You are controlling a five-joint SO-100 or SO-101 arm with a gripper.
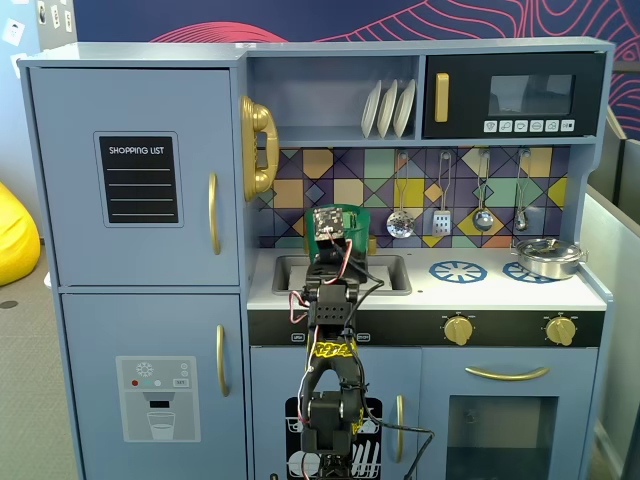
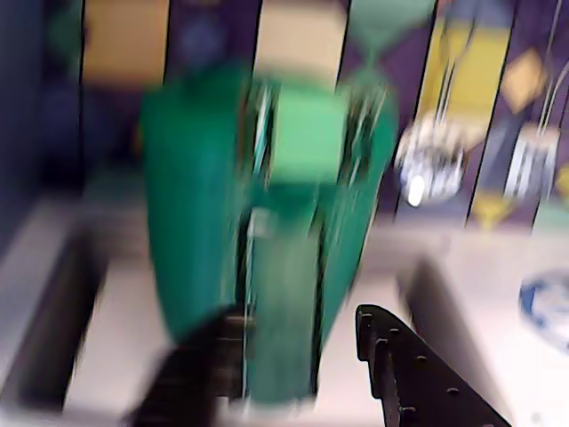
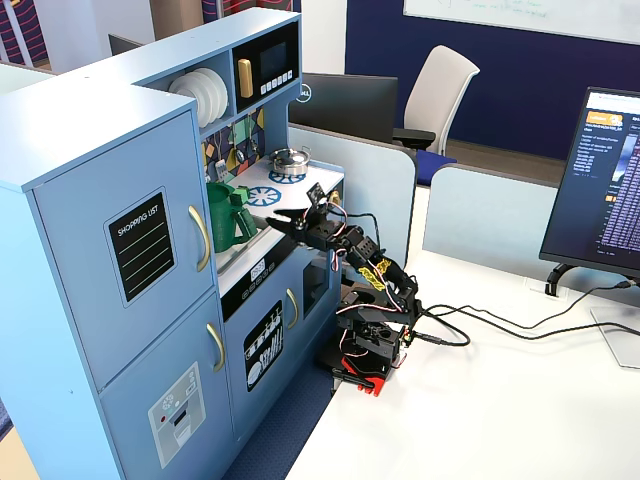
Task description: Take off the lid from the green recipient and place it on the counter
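Note:
The green recipient (image 2: 204, 205) fills the blurred wrist view, its lighter green strap handle (image 2: 284, 294) facing me. It stands at the sink end of the counter (image 1: 490, 290), partly behind my arm (image 1: 332, 300) in a fixed view, and shows from the side in the other (image 3: 222, 215). My gripper (image 2: 298, 334) is open, its two black fingers low on either side of the strap handle, close to the pot but not closed on it. From the side it (image 3: 276, 222) reaches over the counter edge towards the pot. I cannot make out the lid in any view.
A recessed sink (image 1: 385, 272) lies under the pot. A small silver pan (image 1: 548, 257) sits on the far right burner ring. Utensils (image 1: 442, 215) hang on the tiled back wall. White plates (image 1: 388, 108) stand on the shelf above.

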